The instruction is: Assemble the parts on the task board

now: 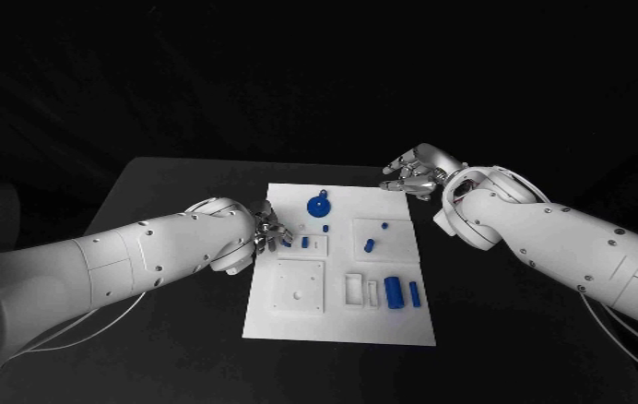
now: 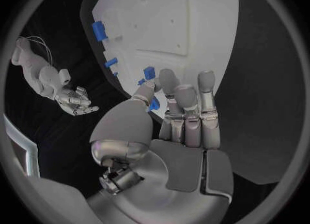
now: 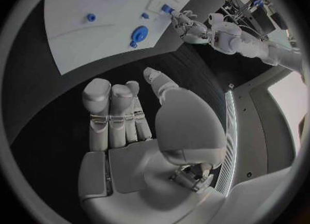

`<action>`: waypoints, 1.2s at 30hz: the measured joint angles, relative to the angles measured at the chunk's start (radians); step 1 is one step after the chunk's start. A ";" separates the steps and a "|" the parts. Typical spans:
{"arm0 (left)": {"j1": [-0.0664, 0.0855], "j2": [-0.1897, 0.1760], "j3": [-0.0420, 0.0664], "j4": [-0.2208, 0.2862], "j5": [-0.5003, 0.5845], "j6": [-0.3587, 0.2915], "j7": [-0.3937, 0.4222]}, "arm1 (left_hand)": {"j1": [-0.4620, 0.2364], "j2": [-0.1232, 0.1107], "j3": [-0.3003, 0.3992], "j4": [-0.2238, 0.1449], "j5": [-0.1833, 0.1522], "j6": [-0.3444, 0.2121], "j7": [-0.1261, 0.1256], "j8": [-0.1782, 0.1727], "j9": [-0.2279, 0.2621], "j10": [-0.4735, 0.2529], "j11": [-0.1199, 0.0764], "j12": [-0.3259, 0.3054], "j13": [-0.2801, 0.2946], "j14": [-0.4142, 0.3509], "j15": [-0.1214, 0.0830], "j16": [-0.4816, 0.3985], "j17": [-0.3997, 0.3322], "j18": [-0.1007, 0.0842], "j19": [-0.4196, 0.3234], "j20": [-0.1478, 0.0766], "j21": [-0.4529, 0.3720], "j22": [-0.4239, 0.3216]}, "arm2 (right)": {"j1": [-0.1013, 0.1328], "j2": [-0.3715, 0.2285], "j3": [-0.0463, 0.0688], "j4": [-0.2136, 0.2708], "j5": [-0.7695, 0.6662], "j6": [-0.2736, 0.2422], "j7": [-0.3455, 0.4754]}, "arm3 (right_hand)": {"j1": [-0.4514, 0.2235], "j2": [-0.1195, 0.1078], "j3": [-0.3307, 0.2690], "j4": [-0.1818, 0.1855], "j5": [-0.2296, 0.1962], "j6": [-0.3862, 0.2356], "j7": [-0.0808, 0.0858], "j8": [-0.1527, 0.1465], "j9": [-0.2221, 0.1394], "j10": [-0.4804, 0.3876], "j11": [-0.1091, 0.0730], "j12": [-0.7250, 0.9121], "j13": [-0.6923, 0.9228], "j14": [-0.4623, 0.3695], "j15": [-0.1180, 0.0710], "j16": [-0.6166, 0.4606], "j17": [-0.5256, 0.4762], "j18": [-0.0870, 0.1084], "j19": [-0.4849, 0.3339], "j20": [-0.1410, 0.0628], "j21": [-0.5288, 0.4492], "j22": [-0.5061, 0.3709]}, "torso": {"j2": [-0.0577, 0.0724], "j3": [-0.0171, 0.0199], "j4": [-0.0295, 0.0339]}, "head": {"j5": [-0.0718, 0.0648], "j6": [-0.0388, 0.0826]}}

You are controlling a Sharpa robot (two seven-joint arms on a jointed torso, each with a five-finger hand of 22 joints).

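Over the task board's (image 1: 337, 323) left edge, my left hand (image 1: 270, 228) pinches a small blue part (image 2: 154, 105) between thumb and fingertip. Farther off, a round blue part (image 1: 319, 207) lies on the board. Beyond its far right corner, my right hand (image 1: 416, 172) hovers released, fingers apart.

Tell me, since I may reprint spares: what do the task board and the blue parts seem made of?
The task board looks like matte white plastic, flat and even with crisp recesses; painted metal is possible. The blue parts, such as the round blue piece and the blue cylinder, look like solid-coloured plastic with a dull sheen.
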 measured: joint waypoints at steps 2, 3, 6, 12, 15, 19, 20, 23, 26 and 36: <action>0.000 0.002 0.000 -0.002 -0.001 0.002 -0.001 | 0.000 0.000 0.003 -0.003 0.000 0.000 0.000 0.004 0.007 0.000 0.000 0.000 0.000 0.000 0.000 0.000 0.001 0.000 0.000 0.000 0.000 0.000 | 0.000 0.000 0.000 0.000 0.000 0.000 0.000 | 0.000 0.000 0.000 0.000 0.000 0.000 0.000 0.000 0.000 0.000 0.000 0.000 0.000 0.000 0.000 0.000 0.000 0.000 0.000 0.000 0.000 0.000 | 0.000 0.0000 0.0000 | 0.000 0.000; 0.000 0.002 0.000 -0.004 -0.002 0.002 -0.001 | -0.001 -0.001 0.003 -0.003 0.000 0.000 0.000 0.005 0.008 0.000 0.000 0.000 0.000 0.000 0.000 0.000 0.001 0.000 0.000 0.000 0.000 0.000 | 0.000 0.000 0.000 0.000 0.000 0.000 0.000 | 0.000 0.000 0.000 0.000 0.000 0.000 0.000 0.000 0.000 0.000 0.000 0.000 0.000 0.000 0.000 0.000 0.000 0.000 0.000 0.000 0.000 0.000 | 0.000 -0.0001 0.0000 | 0.000 0.000; 0.000 0.006 0.000 -0.008 -0.003 0.005 -0.002 | -0.001 -0.001 0.007 -0.002 0.000 0.000 0.000 0.006 0.029 0.000 0.000 0.007 0.002 0.001 0.001 0.004 0.004 0.000 0.000 0.000 0.004 0.000 | 0.000 0.001 0.000 -0.001 0.000 0.000 0.000 | 0.000 0.000 0.000 0.000 0.000 0.000 0.000 0.000 0.000 0.000 0.000 0.000 0.000 0.000 0.000 0.000 0.000 0.000 0.000 0.000 0.000 0.000 | 0.000 -0.0002 0.0000 | 0.001 -0.001; 0.001 0.014 0.001 -0.017 -0.006 0.012 -0.005 | -0.001 -0.001 0.010 -0.001 0.000 0.000 0.000 0.013 0.050 0.000 0.000 0.035 0.013 -0.001 0.002 0.034 0.033 0.000 0.000 0.000 0.015 0.000 | 0.000 0.001 0.000 -0.002 0.000 0.000 0.000 | 0.000 0.000 0.000 0.000 0.000 0.000 0.000 0.000 0.000 0.000 0.000 0.000 0.000 0.000 0.000 0.000 0.000 0.000 0.000 0.000 0.000 0.000 | 0.000 -0.0002 0.0002 | 0.001 -0.002; 0.001 0.017 0.001 -0.020 -0.007 0.016 -0.008 | -0.006 0.004 0.015 0.003 0.000 0.000 0.000 0.013 0.064 0.000 0.000 0.052 0.021 0.000 0.002 0.052 0.057 0.000 -0.004 0.004 0.023 0.000 | 0.000 0.002 0.000 -0.003 0.000 0.000 0.000 | -0.001 -0.001 0.000 0.000 0.003 0.000 0.000 0.000 0.000 0.000 0.000 0.000 0.000 0.000 0.000 0.000 -0.001 0.000 0.000 0.000 -0.003 0.000 | 0.000 -0.0002 0.0004 | 0.001 -0.003; 0.002 0.019 0.001 -0.022 -0.010 0.022 -0.012 | -0.006 0.004 0.012 0.010 0.000 0.000 0.000 0.013 0.071 0.000 0.000 0.054 0.024 0.007 -0.005 0.057 0.067 0.000 -0.004 0.003 0.031 0.000 | 0.000 0.002 0.000 -0.003 0.000 0.001 0.000 | -0.004 -0.004 0.000 0.000 0.004 0.000 0.000 0.000 0.000 0.000 0.000 0.000 0.000 0.000 0.000 0.000 -0.003 0.000 0.000 0.000 -0.004 0.000 | 0.000 -0.0001 0.0002 | 0.001 -0.003; 0.002 0.020 0.001 -0.023 -0.010 0.023 -0.012 | -0.006 0.004 0.012 0.010 0.000 0.000 0.000 0.013 0.076 0.000 0.000 0.054 0.024 0.007 -0.005 0.057 0.067 0.000 -0.004 0.003 0.031 0.000 | 0.000 0.002 0.000 -0.003 0.000 0.001 0.000 | -0.004 -0.004 0.000 0.000 0.007 0.000 0.000 0.000 0.000 0.000 0.000 0.000 0.000 0.000 0.000 -0.003 -0.003 0.000 0.000 0.000 -0.004 0.000 | 0.000 -0.0001 0.0001 | 0.001 -0.003; 0.003 0.021 0.001 -0.023 -0.012 0.026 -0.015 | -0.006 0.004 0.015 0.013 0.000 0.000 0.000 0.008 0.095 0.000 0.000 0.060 0.026 0.007 -0.004 0.062 0.072 0.000 -0.004 0.004 0.037 0.000 | 0.000 0.002 0.000 -0.003 0.000 0.001 0.000 | -0.004 -0.004 0.000 0.000 0.009 0.000 0.000 0.000 0.000 0.000 0.000 0.000 0.000 0.000 0.000 -0.004 -0.003 0.000 0.000 0.000 -0.004 0.000 | 0.000 -0.0001 0.0002 | 0.000 -0.004; 0.003 0.023 0.001 -0.024 -0.014 0.029 -0.017 | -0.006 0.004 0.015 0.013 -0.004 0.000 0.000 0.006 0.109 0.000 0.000 0.064 0.027 0.008 -0.003 0.066 0.077 0.000 -0.004 0.003 0.037 0.000 | 0.000 0.002 0.000 -0.003 0.000 0.001 0.000 | -0.004 -0.004 0.001 -0.001 0.011 0.000 0.000 0.000 0.000 0.000 0.000 0.000 0.000 0.000 0.000 -0.004 -0.003 0.000 0.000 0.000 -0.004 0.000 | 0.000 -0.0002 0.0003 | 0.000 -0.004; 0.003 0.030 0.001 -0.027 -0.026 0.034 -0.024 | -0.006 0.004 0.010 0.018 -0.014 0.000 0.000 0.000 0.197 0.000 0.000 0.077 0.033 0.009 -0.003 0.085 0.104 0.000 -0.004 0.003 0.047 0.000 | 0.000 0.003 0.000 -0.003 0.000 0.001 0.001 | -0.004 -0.004 0.003 -0.003 0.018 0.000 0.000 0.000 0.000 0.000 0.000 0.000 0.000 0.000 0.000 -0.004 -0.004 0.000 0.000 0.000 -0.004 0.000 | 0.000 -0.0004 0.0001 | -0.002 -0.006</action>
